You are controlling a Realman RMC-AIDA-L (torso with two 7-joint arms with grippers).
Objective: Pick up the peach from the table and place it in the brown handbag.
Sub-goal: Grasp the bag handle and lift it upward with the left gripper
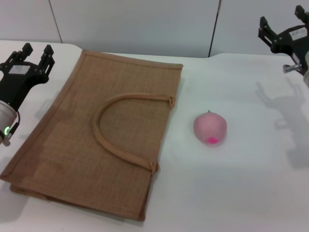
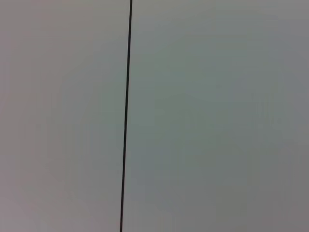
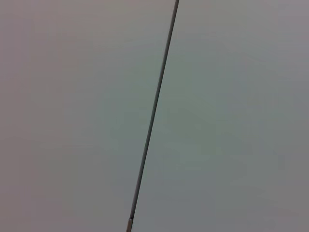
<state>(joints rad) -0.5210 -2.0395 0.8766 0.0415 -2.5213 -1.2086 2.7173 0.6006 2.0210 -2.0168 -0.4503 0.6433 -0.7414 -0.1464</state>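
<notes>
In the head view the pale-pink peach (image 1: 210,128) with a magenta patch sits on the white table (image 1: 251,183), right of the brown handbag (image 1: 101,140). The handbag lies flat, one arched handle on top. My left gripper (image 1: 35,52) is raised at the far left, beside the bag's left edge, open and empty. My right gripper (image 1: 281,25) is raised at the far right, well behind and right of the peach, open and empty. Both wrist views show only a plain grey wall with a dark seam.
A grey panelled wall (image 1: 145,24) stands behind the table's back edge. Shadows of the right arm fall on the table at the right.
</notes>
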